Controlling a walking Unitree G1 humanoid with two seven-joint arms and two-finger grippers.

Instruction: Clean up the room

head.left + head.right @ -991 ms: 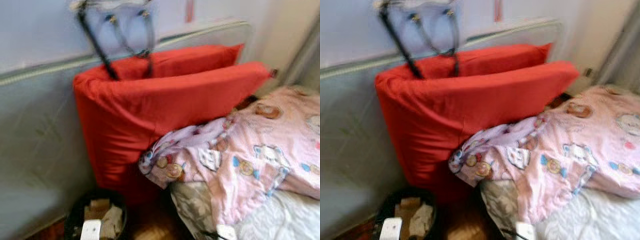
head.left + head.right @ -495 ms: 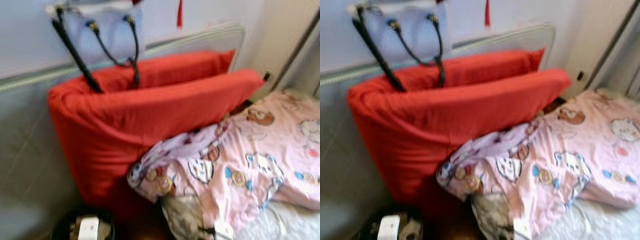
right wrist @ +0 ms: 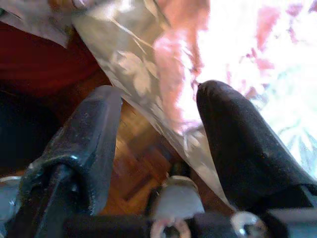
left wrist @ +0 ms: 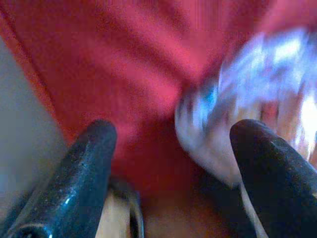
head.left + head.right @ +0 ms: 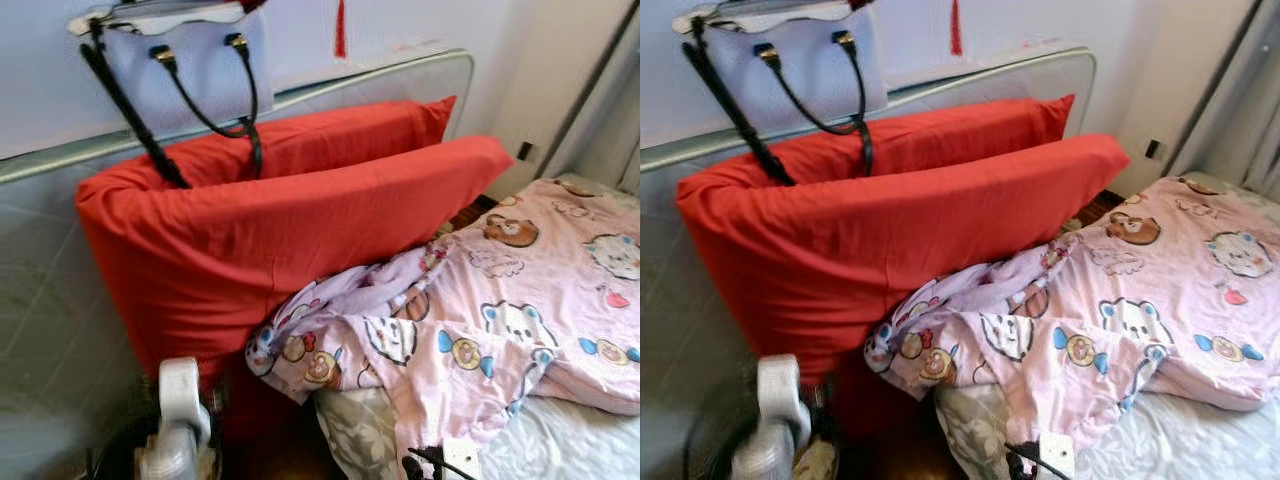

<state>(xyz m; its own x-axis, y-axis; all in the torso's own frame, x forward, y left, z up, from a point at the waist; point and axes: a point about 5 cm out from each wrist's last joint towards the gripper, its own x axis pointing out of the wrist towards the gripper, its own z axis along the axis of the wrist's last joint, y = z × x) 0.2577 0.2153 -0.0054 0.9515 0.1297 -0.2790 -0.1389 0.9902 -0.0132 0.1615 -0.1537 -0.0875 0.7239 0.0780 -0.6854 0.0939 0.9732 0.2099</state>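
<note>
A folded red mattress leans upright against a grey padded board (image 5: 50, 300). A pink cartoon-print blanket (image 5: 500, 320) lies rumpled on the bed, with one corner spilling against the mattress. My left arm (image 5: 180, 410) rises at the lower left, in front of the mattress. In the left wrist view my left gripper (image 4: 173, 134) is open, with red cloth and a blur of the blanket beyond it. My right gripper (image 3: 158, 94) is open over the wooden floor (image 3: 133, 163) at the bed's edge, holding nothing.
A lavender handbag (image 5: 190, 70) with black straps hangs over the board's top rail. A black bin (image 5: 705, 450) stands on the floor at the lower left, under my left arm. A white block (image 5: 458, 458) with a black cable, part of my right arm, is over the bed.
The camera has swung, shifting the whole scene, and the picture has sharpened. My left arm has come up into view over the bin at the lower left.
</note>
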